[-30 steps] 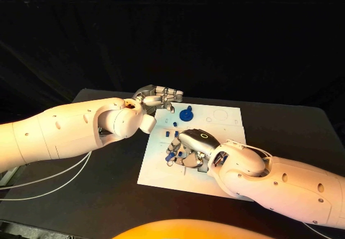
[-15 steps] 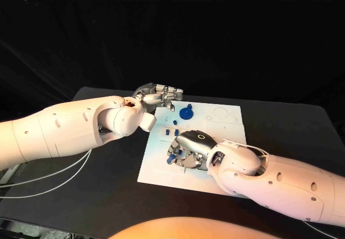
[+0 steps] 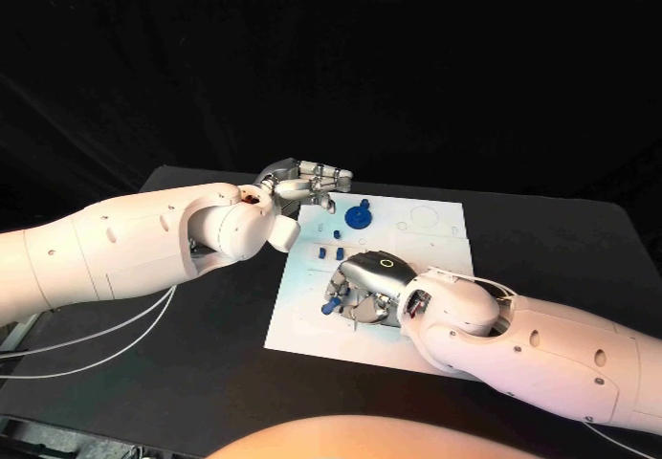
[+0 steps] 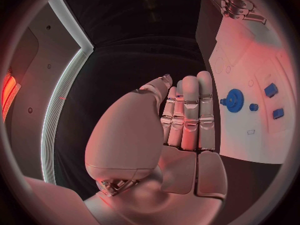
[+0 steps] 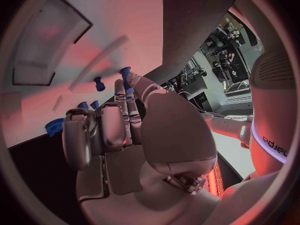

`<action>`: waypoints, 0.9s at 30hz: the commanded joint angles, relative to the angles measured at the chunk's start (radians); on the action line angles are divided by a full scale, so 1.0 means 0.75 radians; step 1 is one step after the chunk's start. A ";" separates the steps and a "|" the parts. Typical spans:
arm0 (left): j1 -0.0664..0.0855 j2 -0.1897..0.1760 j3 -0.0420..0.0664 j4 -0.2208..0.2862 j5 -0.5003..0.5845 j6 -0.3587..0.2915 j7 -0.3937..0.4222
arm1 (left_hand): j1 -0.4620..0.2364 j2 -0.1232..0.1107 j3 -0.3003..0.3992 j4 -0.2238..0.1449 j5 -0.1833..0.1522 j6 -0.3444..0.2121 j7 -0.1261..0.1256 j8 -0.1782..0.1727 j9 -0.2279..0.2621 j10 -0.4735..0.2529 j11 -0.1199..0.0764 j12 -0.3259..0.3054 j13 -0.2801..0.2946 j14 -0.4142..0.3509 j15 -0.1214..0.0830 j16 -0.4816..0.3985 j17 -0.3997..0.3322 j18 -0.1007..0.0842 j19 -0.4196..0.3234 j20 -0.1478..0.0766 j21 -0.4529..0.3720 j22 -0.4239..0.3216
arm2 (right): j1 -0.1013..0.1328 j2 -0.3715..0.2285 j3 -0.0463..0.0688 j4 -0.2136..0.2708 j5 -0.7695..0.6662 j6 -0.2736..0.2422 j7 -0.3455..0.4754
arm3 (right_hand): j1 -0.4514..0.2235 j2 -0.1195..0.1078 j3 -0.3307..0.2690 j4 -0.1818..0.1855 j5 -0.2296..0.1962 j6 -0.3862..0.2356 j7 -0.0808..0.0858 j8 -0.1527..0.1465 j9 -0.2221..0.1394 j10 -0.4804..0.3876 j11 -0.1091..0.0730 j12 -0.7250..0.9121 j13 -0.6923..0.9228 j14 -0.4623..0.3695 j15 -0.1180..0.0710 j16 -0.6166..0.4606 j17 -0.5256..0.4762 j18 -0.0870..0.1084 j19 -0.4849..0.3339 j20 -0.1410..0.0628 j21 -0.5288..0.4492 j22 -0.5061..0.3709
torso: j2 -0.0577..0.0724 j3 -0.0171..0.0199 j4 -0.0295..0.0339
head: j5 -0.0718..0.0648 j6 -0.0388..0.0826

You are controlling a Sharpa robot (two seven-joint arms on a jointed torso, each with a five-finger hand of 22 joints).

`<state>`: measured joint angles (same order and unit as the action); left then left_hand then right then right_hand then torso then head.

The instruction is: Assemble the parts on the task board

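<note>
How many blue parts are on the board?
6: a gear and a small round piece near the left hand, two pegs mid-board, two pieces at the right hand; more may hide beneath.

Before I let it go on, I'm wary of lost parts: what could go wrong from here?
1. The right hand pinches a blue part only at its fingertips above the board; it may slip and roll off.
2. That hand sits low among loose blue pegs; a sweep could knock them.
3. The left hand hovers at the board's far edge near the blue gear; a drift could bump it.
</note>
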<state>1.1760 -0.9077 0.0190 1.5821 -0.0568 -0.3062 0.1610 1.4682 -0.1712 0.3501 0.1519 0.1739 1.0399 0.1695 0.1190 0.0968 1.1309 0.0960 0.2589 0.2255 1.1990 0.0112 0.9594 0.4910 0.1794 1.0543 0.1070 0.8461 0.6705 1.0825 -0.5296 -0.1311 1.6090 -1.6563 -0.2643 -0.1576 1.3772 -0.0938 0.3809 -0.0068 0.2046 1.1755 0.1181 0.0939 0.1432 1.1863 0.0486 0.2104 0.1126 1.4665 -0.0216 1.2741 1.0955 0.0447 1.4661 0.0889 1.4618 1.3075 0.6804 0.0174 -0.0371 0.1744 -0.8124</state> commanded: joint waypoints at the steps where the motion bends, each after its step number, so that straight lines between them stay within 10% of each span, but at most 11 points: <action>1: 0.001 0.001 0.001 0.004 0.007 0.022 0.003 | 0.003 0.004 -0.007 -0.001 -0.001 -0.010 0.003 -0.002 -0.001 -0.010 -0.002 0.001 0.002 0.002 0.009 -0.005 -0.001 0.007 0.006 0.002 -0.007 -0.002 | -0.004 0.005 -0.004 -0.007 -0.033 0.056 -0.020 | -0.010 0.007 0.007 0.003 0.007 0.008 -0.001 0.004 -0.002 0.002 0.009 -0.007 0.001 0.034 -0.003 -0.004 -0.007 -0.022 0.063 -0.009 -0.010 0.282 | 0.000 0.0002 0.0005 | 0.001 -0.003; 11: 0.001 0.000 0.001 0.005 0.007 0.024 0.001 | 0.003 0.004 -0.007 -0.001 -0.001 -0.010 0.003 -0.002 -0.001 -0.010 -0.002 0.001 0.002 0.002 0.009 -0.005 -0.001 0.007 0.006 0.002 -0.007 -0.002 | -0.013 0.036 -0.006 -0.027 -0.015 0.006 0.009 | -0.073 -0.049 -0.010 0.032 -0.004 -0.128 0.040 -0.046 -0.032 -0.086 0.049 -0.072 -0.021 0.012 0.030 -0.051 -0.078 -0.005 0.023 0.016 -0.089 0.251 | 0.000 -0.0009 0.0014 | 0.002 -0.006; 27: 0.001 -0.004 0.001 0.006 0.007 0.024 -0.001 | 0.003 0.004 -0.007 -0.001 -0.001 -0.010 0.003 -0.002 -0.001 -0.010 -0.002 0.001 0.002 0.002 0.009 -0.005 -0.001 0.007 0.006 0.002 -0.007 -0.002 | -0.019 0.024 -0.007 -0.018 -0.010 -0.066 -0.008 | -0.094 -0.082 -0.054 0.045 0.006 -0.248 0.033 -0.045 -0.067 -0.137 0.052 -0.082 -0.026 0.003 0.034 -0.071 -0.111 0.008 -0.003 0.025 -0.147 0.229 | -0.002 -0.0007 0.0002 | 0.000 -0.005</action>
<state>1.1760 -0.9110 0.0189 1.5835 -0.0567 -0.3046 0.1577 1.4682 -0.1712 0.3501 0.1518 0.1740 1.0400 0.1695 0.1190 0.0969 1.1310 0.0960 0.2589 0.2256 1.1990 0.0112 0.9593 0.4910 0.1795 1.0543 0.1070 0.8461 0.6706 1.0695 -0.5100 -0.1363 1.5914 -1.6598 -0.2810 -0.1586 1.3068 -0.1440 0.3433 0.0270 0.2051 0.9942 0.1435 0.0630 0.0944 1.0883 0.0871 0.1523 0.0947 1.4664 -0.0036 1.2237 1.0138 0.0452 1.4626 0.1001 1.3548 1.3073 0.6794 0.0165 -0.0364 0.1751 -0.8166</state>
